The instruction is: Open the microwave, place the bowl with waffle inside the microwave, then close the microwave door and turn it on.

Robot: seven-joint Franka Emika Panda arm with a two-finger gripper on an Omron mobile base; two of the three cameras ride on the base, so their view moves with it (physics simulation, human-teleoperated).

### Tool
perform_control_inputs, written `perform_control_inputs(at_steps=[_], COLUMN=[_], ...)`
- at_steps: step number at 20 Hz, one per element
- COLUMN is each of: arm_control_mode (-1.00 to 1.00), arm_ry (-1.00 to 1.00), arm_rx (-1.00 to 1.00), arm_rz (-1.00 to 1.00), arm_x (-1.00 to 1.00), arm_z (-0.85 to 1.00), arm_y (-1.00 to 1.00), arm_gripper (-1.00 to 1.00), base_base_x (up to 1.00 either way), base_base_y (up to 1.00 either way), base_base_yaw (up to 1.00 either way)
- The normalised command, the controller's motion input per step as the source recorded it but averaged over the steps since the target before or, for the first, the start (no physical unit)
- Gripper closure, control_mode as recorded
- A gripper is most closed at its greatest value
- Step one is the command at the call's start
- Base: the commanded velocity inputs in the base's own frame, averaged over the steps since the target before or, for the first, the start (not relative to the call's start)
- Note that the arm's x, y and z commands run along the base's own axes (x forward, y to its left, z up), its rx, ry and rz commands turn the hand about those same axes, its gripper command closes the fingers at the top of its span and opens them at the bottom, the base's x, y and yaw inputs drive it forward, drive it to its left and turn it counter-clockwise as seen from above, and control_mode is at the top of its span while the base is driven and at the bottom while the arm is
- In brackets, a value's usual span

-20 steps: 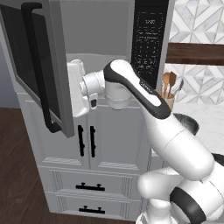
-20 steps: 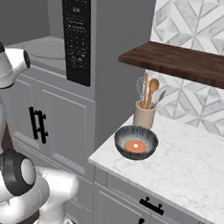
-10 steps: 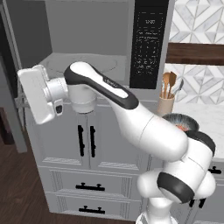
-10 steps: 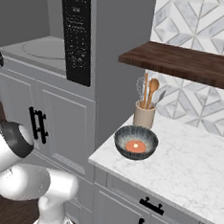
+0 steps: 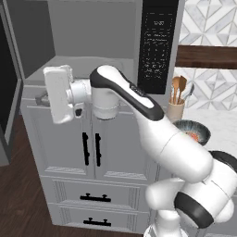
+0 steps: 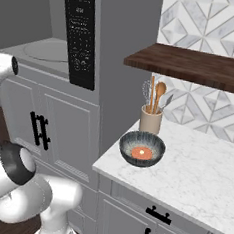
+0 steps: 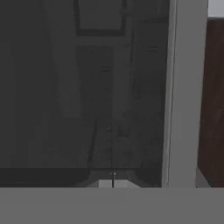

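The microwave (image 5: pixel 92 41) stands open, its turntable (image 6: pixel 47 50) bare beside the black keypad panel (image 6: pixel 81 35). The microwave door (image 5: pixel 8 88) is swung wide to the far left. Its dark glass (image 7: pixel 87 87) and grey frame (image 7: pixel 181 87) face the hand camera. My gripper (image 5: pixel 41 98) hangs in front of the cavity's lower left corner, pointing left at the door, and its fingertips (image 7: pixel 113 181) look pressed together with nothing held. The dark blue-grey bowl (image 6: pixel 142 149) rests on the marble counter (image 6: pixel 195 166), far right of the gripper, with the orange waffle (image 6: pixel 141 152) inside.
A tan utensil cup (image 6: pixel 150 119) with wooden spoons stands just behind the bowl, under a dark wooden shelf (image 6: pixel 194 65). Grey cabinet doors with black handles (image 5: pixel 91 149) and drawers (image 5: pixel 95 198) sit below the microwave. Dark wooden floor (image 5: pixel 18 203) lies at the lower left.
The door has swung from half open to fully open on the left. My hand followed it left across the cavity front, then drew back slightly right.
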Motion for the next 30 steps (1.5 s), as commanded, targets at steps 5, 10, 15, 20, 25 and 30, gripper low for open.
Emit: perform_control_inputs(at_steps=[5,10,15,20,25,30], arm_control_mode=[-1.00,-1.00,-1.00,-1.00,-1.00,-1.00], arm_ry=[-0.16,-0.10,-0.07,0.02,0.02,0.15], arm_rx=[-0.11,-0.30,-0.38,-0.32,-0.11,-0.14], arm_rz=[-0.30,-0.31,-0.36,-0.44,-0.44,-0.44], arm_x=[0.00,0.00,0.00,0.00,0.00,0.04], arm_z=[-0.33,-0.12,-0.03,-0.47,-0.72,-0.31], arm_y=[-1.00,-1.00,-1.00,-1.00,-1.00,-1.00], arm_gripper=[1.00,1.00,1.00,1.00,1.00,1.00], base_base_x=[0.00,0.00,0.00,0.00,0.00,0.00], base_base_y=[0.00,0.00,0.00,0.00,0.00,0.00], base_base_yaw=[0.00,0.00,0.00,0.00,0.00,0.00])
